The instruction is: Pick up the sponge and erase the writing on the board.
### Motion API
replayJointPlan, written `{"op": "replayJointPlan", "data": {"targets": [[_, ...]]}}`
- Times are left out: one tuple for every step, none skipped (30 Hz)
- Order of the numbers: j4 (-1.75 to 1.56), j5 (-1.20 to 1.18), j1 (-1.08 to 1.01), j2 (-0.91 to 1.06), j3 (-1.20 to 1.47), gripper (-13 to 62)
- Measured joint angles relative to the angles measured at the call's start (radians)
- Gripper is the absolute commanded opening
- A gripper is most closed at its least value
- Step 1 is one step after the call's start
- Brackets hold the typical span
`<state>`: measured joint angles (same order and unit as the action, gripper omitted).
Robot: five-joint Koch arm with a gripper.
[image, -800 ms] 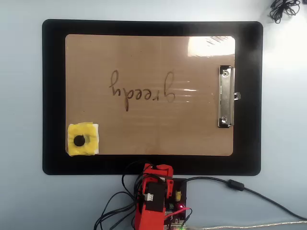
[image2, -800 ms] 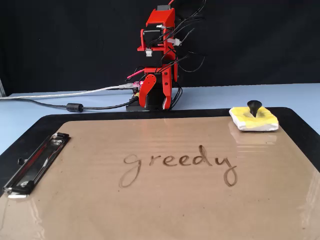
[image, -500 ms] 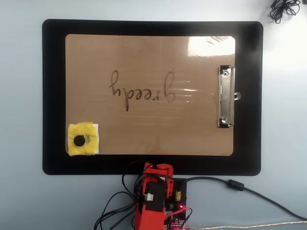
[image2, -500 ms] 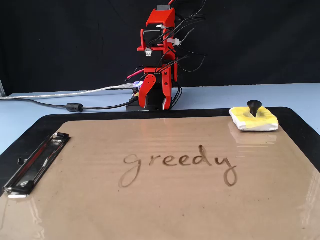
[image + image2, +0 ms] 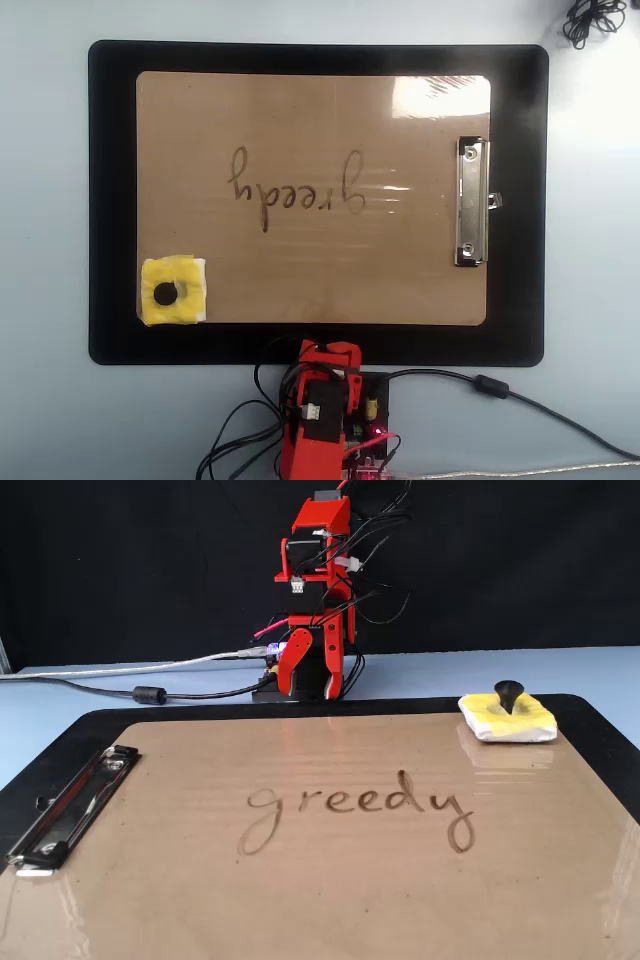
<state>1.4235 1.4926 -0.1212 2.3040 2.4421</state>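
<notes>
No change vs earlier frames: arm (image 5: 318,590) still folded up at its base, sponge (image 5: 174,291) and writing (image 5: 295,187) in the same spots. Jaws (image 5: 312,665) hang tips-down just above the base, well apart from the board (image 5: 400,280); overhead view shows only the arm's top, and in the fixed view the tips show apart with a dark gap between them, so jaws are open. Sponge = small yellow square pad, white edge, black knob in centre, sitting on the board's corner nearest the arm, left side in overhead view. Board is glossy tan w/ glare patch near the silver clip (image 5: 471,202). "greedy" intact, thin dark cursive, mid-board. Black mat (image 5: 110,200) under the board, on pale blue counter (image 5: 40,200). Cables (image 5: 150,693) trail off base.
</notes>
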Motion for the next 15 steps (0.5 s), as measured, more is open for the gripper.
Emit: {"op": "replayJointPlan", "data": {"targets": [[-0.012, 0.002, 0.005, 0.000, 0.000, 34.5], [-0.034, 0.000, 0.020, 0.000, -0.003, 34.4], [-0.055, 0.000, 0.041, 0.000, -0.017, 34.1], [-0.115, 0.000, 0.103, 0.000, -0.063, 33.8], [-0.167, 0.000, 0.147, 0.000, -0.095, 33.8], [-0.249, -0.002, 0.227, 0.000, -0.127, 33.8], [-0.302, -0.002, 0.282, 0.000, -0.143, 33.8], [-0.390, -0.003, 0.368, 0.000, -0.158, 33.8], [-0.449, -0.003, 0.426, 0.000, -0.169, 33.8], [-0.555, 0.002, 0.522, 0.000, -0.178, 33.7], [-0.621, 0.006, 0.583, 0.000, -0.179, 33.7], [-0.724, 0.018, 0.672, -0.002, -0.178, 33.7], [-0.788, 0.031, 0.723, -0.002, -0.178, 33.7], [-0.890, 0.048, 0.793, -0.012, -0.181, 33.7], [-0.954, 0.064, 0.831, -0.023, -0.186, 33.7]]}}
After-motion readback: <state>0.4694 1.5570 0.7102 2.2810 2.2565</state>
